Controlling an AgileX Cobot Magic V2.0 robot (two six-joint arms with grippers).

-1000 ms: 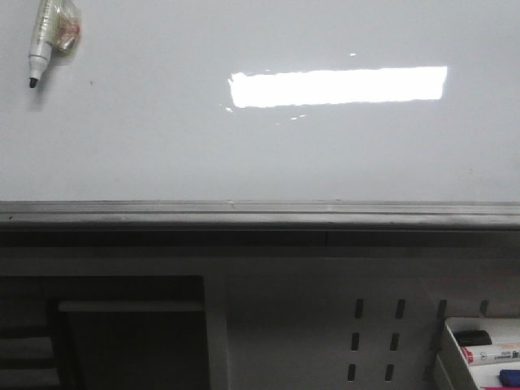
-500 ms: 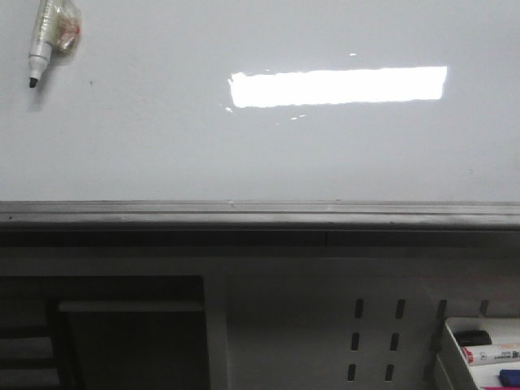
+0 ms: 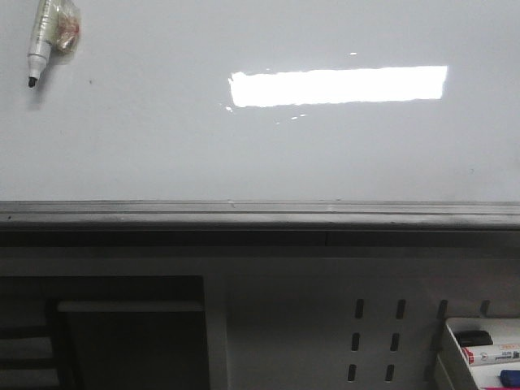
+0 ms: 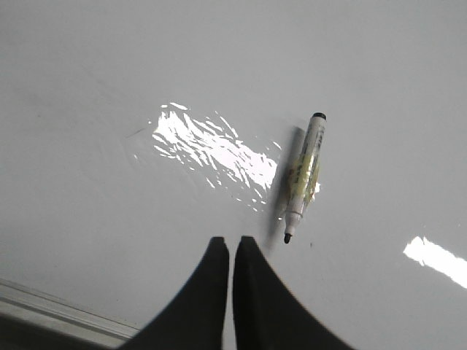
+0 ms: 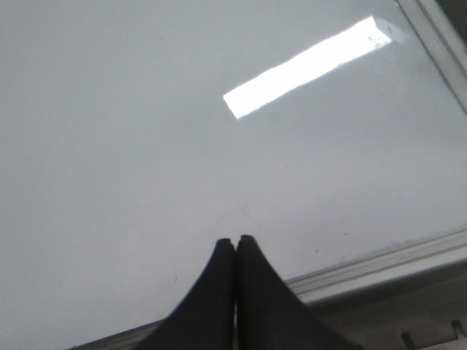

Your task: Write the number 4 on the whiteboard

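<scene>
Marker (image 3: 39, 45): lying against the whiteboard (image 3: 162, 138) at far left, tip down; probably placed there ready for pickup; label blurred, unreadable.
Left tool (image 4: 225, 243): pressed together, gripping nothing, held well back from the marker.
Number 4: not showing anywhere; board is looking blank, so writing is seemingly not yet begun.
Right tool (image 5: 235, 242): pressed together, empty, facing the board.
Tray (image 3: 452, 345): sitting near right, holding spare markers; their print is illegible.
</scene>
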